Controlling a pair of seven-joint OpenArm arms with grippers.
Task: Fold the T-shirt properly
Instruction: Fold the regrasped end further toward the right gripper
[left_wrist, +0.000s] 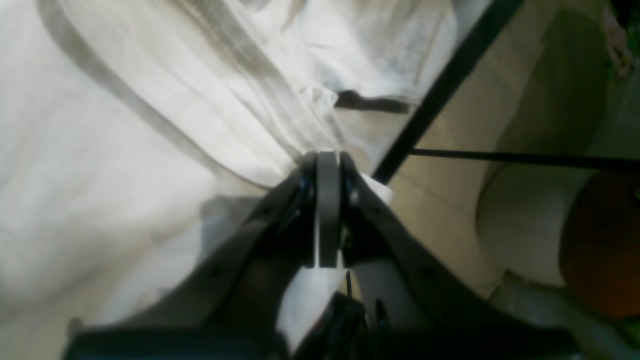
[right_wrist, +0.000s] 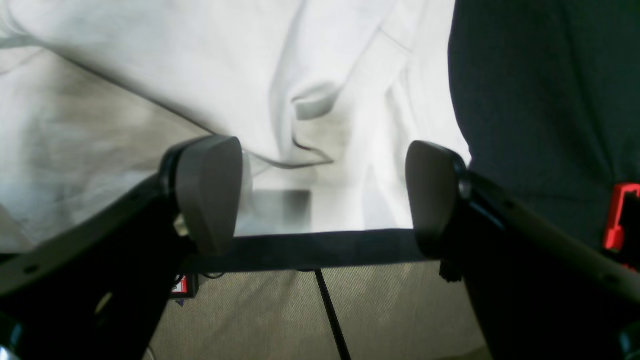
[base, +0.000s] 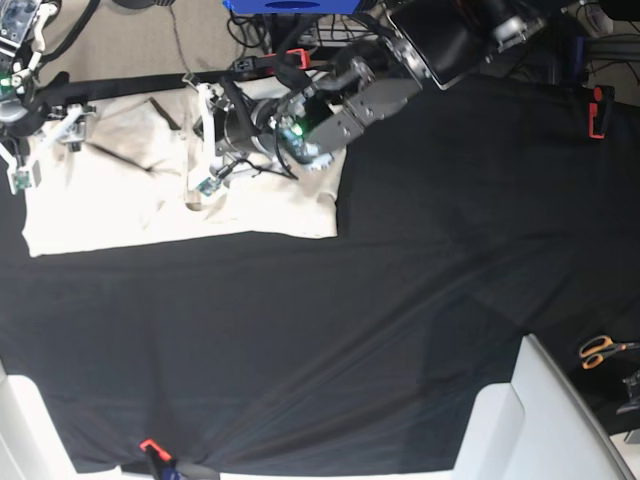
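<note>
The table (base: 400, 300), under a black cloth, carries the shirt (base: 120, 210) at its far left corner, spread as a wide cream rectangle with a straight near edge; sleeves or collar cannot be made out from above. It looks partly folded, I judge: one layer seems laid over, yet creases run across the far half and at least another fold is left before it is a tidy packet. The left tool (left_wrist: 327, 160) is clamped on a gathered pleat of shirt near its far edge. The right tool (right_wrist: 322, 192) stands wide, holding nothing, over the shirt's far left edge. Orange-handled scissors (base: 603, 349) lie at the right edge. No readable writing or brand shows anywhere.
</note>
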